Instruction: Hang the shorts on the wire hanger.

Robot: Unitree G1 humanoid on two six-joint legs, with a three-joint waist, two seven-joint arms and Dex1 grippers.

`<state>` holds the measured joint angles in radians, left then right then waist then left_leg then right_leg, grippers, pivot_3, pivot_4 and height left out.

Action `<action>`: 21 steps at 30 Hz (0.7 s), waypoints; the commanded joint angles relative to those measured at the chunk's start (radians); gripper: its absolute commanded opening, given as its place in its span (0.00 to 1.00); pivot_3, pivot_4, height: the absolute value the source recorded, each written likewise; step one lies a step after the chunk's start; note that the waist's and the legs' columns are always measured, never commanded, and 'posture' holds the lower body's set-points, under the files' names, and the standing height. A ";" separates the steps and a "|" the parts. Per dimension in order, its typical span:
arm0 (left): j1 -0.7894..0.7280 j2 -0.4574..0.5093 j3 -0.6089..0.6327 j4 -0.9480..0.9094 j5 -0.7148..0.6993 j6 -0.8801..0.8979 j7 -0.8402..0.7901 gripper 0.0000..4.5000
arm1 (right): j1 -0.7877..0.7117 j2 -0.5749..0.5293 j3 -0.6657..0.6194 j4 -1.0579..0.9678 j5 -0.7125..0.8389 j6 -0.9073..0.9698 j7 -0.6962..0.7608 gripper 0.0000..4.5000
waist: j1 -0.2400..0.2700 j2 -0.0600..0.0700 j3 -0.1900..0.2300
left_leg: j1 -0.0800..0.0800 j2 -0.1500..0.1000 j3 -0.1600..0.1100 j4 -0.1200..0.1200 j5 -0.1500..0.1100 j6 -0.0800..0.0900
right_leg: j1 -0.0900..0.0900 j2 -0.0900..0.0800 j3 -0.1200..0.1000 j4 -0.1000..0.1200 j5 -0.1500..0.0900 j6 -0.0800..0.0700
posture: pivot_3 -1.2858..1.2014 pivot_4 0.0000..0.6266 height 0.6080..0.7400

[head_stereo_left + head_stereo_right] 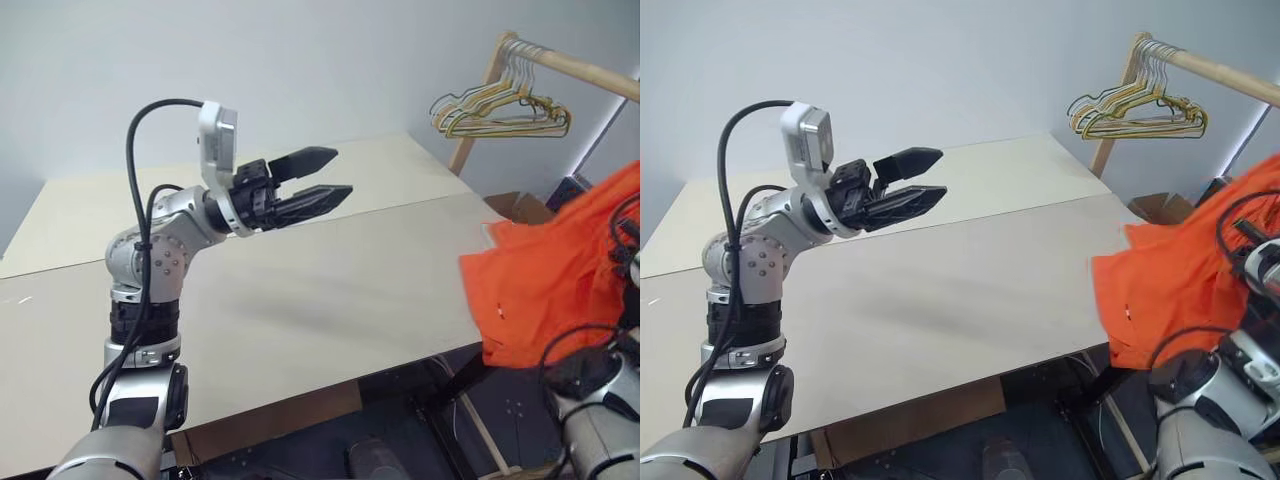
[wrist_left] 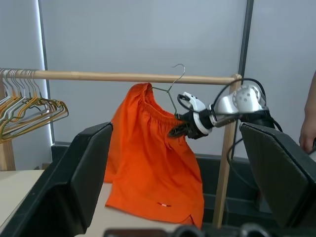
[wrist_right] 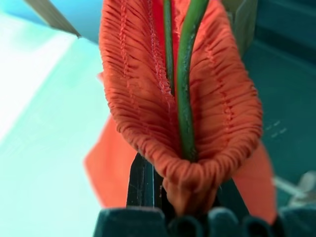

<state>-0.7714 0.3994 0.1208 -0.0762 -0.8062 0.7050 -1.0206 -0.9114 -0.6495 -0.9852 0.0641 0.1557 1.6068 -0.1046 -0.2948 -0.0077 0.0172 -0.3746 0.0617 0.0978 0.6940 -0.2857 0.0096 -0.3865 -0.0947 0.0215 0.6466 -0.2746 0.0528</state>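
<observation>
The orange shorts (image 2: 148, 153) hang by their gathered waistband from the thin green wire hanger (image 2: 170, 94), whose hook rises level with the wooden rod (image 2: 123, 76). I cannot tell whether the hook rests on the rod. My right gripper (image 2: 175, 131) is shut on the waistband (image 3: 148, 98) with the hanger's wire (image 3: 183, 89) running through the folds. In the head views the shorts (image 1: 555, 275) hang off the table's right end. My left gripper (image 1: 340, 172) stands open above the table, pointing right toward the shorts, with nothing between its fingers.
A bunch of yellowish and grey hangers (image 1: 500, 110) hangs on the rod at the back right. The light table (image 1: 300, 290) spreads below my left arm. A cardboard box (image 1: 522, 206) sits behind the table's right end. A person's hand (image 2: 308, 128) shows beside the rack post.
</observation>
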 commanded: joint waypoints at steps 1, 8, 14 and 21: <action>-0.010 0.012 -0.005 -0.016 0.003 -0.028 -0.011 0.99 | -0.092 -0.063 -0.035 0.062 -0.041 0.008 -0.050 0.00 | 0.000 0.001 0.000 | 0.000 0.000 0.000 0.000 0.000 0.000 | 0.000 0.000 0.000 0.000 0.000 0.000 | 0.39 0.00 1.00; -0.003 0.017 -0.013 -0.024 0.005 -0.033 -0.015 0.99 | -0.250 -0.114 -0.151 0.246 -0.147 0.008 -0.140 0.00 | -0.002 0.003 0.001 | 0.001 0.000 0.002 -0.001 0.000 0.000 | 0.000 0.000 0.002 0.000 0.000 0.000 | 0.39 0.00 1.00; 0.006 0.026 -0.015 -0.038 0.000 -0.026 -0.016 0.99 | -0.256 -0.105 -0.193 0.277 -0.221 0.008 -0.190 0.00 | -0.008 0.005 0.001 | 0.002 0.000 0.003 -0.001 0.000 0.000 | 0.000 0.000 0.003 0.000 0.000 0.001 | 0.39 0.00 1.00; 0.014 0.036 -0.017 -0.050 -0.005 -0.022 -0.013 0.99 | -0.212 -0.088 -0.183 0.259 -0.242 -0.022 -0.189 0.00 | -0.015 0.004 0.001 | 0.002 0.000 0.003 -0.002 0.000 0.000 | 0.000 0.000 0.003 -0.001 0.000 0.001 | 0.39 0.00 1.00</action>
<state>-0.7470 0.4251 0.0963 -0.0976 -0.8003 0.6951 -1.0336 -1.1244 -0.7367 -1.1794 0.3499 -0.0784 1.5953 -0.2944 -0.3098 -0.0033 0.0183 -0.3729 0.0620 0.1009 0.6924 -0.2857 0.0095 -0.3864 -0.0944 0.0244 0.6459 -0.2751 0.0536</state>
